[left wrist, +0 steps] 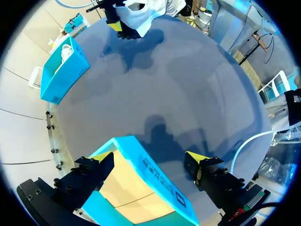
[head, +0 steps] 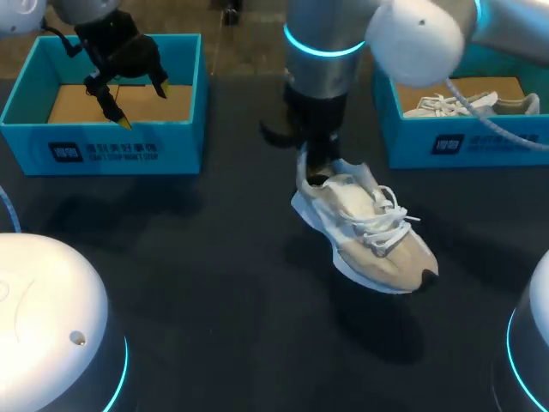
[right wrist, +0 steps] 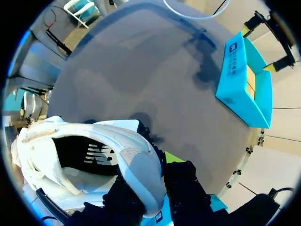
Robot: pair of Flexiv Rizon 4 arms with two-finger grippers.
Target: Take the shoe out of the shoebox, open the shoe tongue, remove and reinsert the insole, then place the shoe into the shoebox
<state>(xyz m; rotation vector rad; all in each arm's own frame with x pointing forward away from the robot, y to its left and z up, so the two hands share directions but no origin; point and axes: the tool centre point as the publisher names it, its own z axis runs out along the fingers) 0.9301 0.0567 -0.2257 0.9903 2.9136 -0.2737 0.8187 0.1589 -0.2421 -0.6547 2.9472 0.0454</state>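
A white and beige shoe (head: pixel 369 232) hangs tilted over the middle of the dark table, toe toward the front right. My right gripper (head: pixel 319 167) is shut on its heel collar; in the right wrist view the collar of the shoe (right wrist: pixel 131 155) sits pinched in my gripper (right wrist: pixel 150 174). My left gripper (head: pixel 141 105) stands open above the blue shoebox (head: pixel 103 142) at the back left, which shows only a bare cardboard floor. In the left wrist view that shoebox (left wrist: pixel 155 183) lies under my open gripper (left wrist: pixel 150 157), one corner between the fingers, untouched. The shoe (left wrist: pixel 138 14) shows far ahead.
A second blue shoebox (head: pixel 463 142) at the back right holds another white shoe (head: pixel 455 103). It also shows in the left wrist view as a blue box (left wrist: pixel 63 70). Dark tabletop (head: pixel 214 283) lies in front of the boxes.
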